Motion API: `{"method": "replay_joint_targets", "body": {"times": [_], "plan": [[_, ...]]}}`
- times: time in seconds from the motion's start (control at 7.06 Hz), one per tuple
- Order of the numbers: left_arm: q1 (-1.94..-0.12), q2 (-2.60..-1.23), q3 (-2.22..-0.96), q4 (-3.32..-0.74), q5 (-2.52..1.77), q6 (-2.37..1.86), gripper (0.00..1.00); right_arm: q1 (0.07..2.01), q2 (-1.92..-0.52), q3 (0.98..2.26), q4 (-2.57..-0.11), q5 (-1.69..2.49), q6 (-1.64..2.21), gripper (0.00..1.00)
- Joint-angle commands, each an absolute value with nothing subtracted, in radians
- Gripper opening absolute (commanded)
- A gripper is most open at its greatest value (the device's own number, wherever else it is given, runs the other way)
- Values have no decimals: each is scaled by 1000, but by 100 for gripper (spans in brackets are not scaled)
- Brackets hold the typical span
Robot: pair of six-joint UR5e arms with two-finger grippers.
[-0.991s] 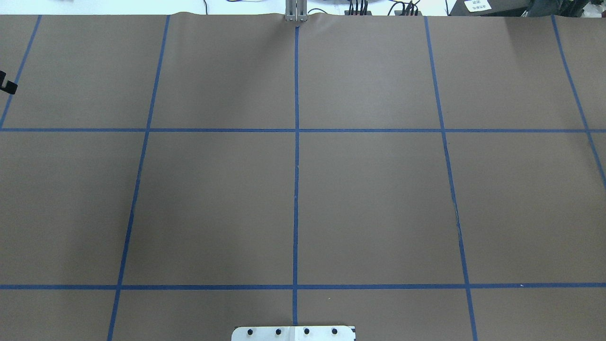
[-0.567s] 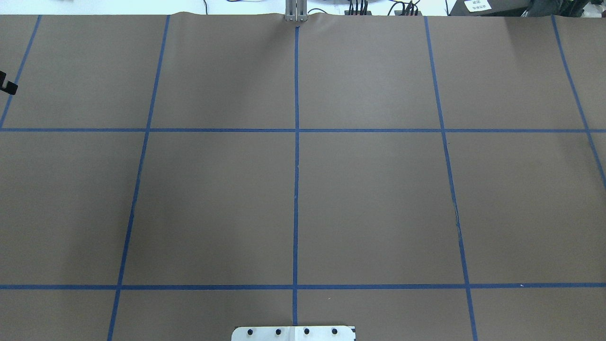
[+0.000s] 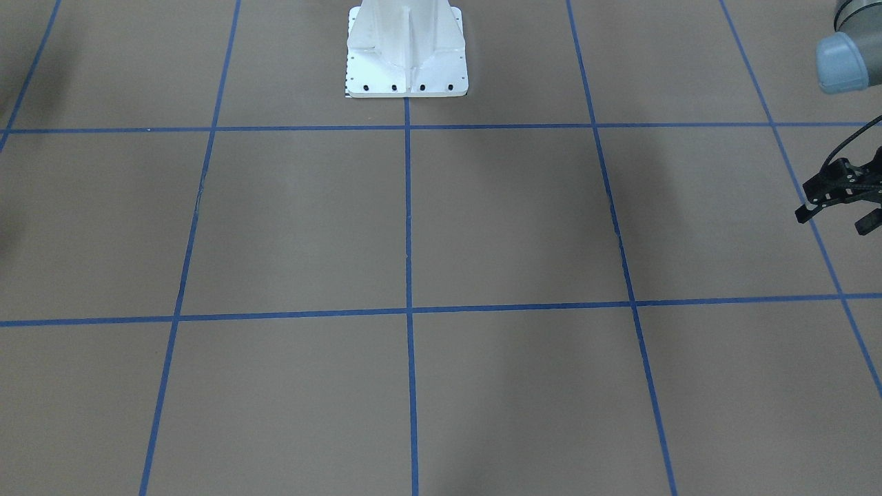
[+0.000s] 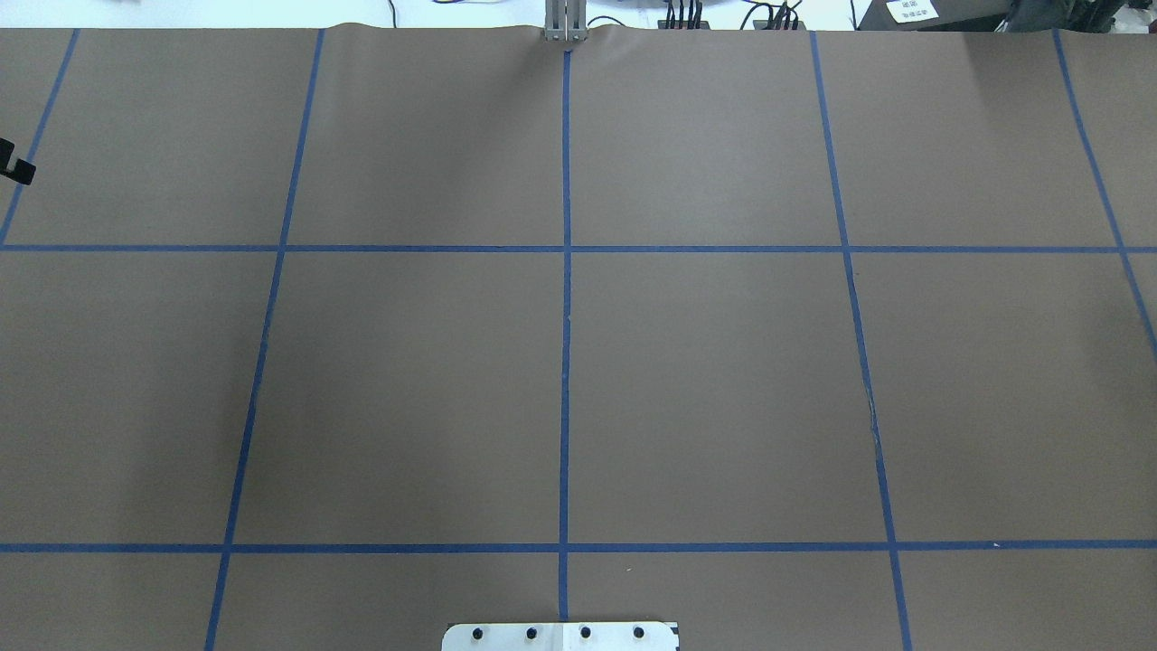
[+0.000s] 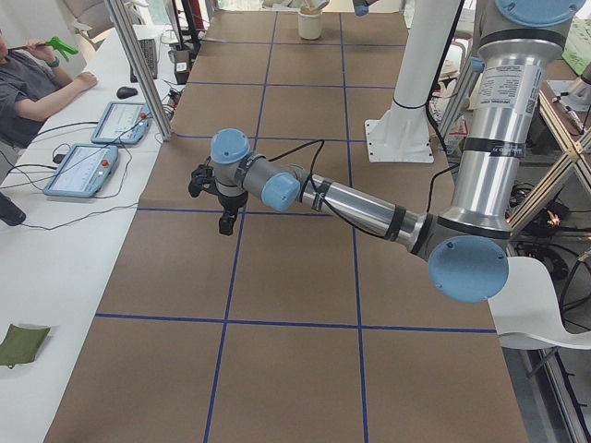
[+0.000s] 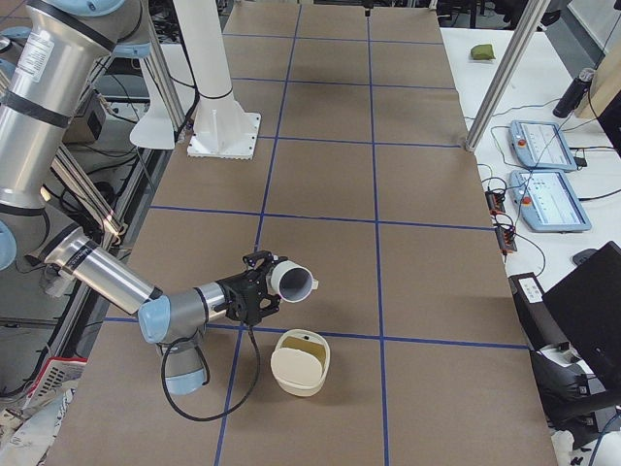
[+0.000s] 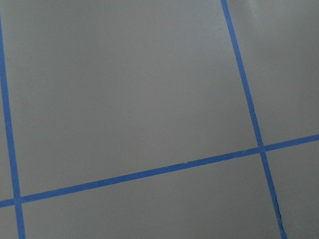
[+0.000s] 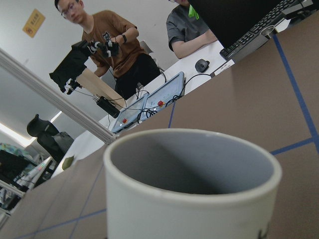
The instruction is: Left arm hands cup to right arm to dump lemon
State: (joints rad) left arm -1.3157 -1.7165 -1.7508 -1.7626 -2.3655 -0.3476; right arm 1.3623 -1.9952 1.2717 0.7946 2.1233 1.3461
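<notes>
The white cup [image 6: 292, 280] hangs off the table at the end of my right arm, tipped on its side with its mouth over a cream bowl [image 6: 300, 364]. In the right wrist view the cup's [image 8: 194, 199] grey inside looks empty. No lemon can be seen in the bowl. My right gripper [image 6: 260, 291] is shut on the cup. My left gripper [image 3: 835, 215] is open and empty, well above the table's left end, far from the cup. It also shows in the exterior left view [image 5: 214, 201] and as a sliver in the overhead view [image 4: 16, 169].
The white robot base [image 3: 406, 52] stands at the table's middle edge. Operators sit behind tablets [image 6: 548, 180] on a side bench along the table's far side. A metal post [image 6: 505, 73] rises at that edge. The brown table [image 4: 705, 380] bears a blue tape grid.
The sliver of my left gripper at the overhead view's left edge has shifted very slightly toward the robot. My right gripper has come down and turned with the cup.
</notes>
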Motion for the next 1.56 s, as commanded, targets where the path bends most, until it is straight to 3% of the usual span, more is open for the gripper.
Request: {"method": "replay_joint_targets", "body": {"times": [0.0,0.14,0.57,0.99,1.42], "plan": [[-1312,-1717,-1744,-1763,-2365,-348,100,1491,-1979,1276,678,2342,914,47],[-1312,-1718,-1741,-1764,-2365,-347,100,1514,-1967,1305,617,2368,775,47],[-1312,-1720,-1744,-1764,-2365,-371,100,1526,-1909,1578,231,2395,669,48],[-1295,-1755,-1755,-1764,-2365,-480,100,1416,-1598,1600,-122,2329,667,48],[-1218,-1863,-1743,-1725,-2362,-662,100,1108,-1375,1589,-324,1984,655,48]]}}
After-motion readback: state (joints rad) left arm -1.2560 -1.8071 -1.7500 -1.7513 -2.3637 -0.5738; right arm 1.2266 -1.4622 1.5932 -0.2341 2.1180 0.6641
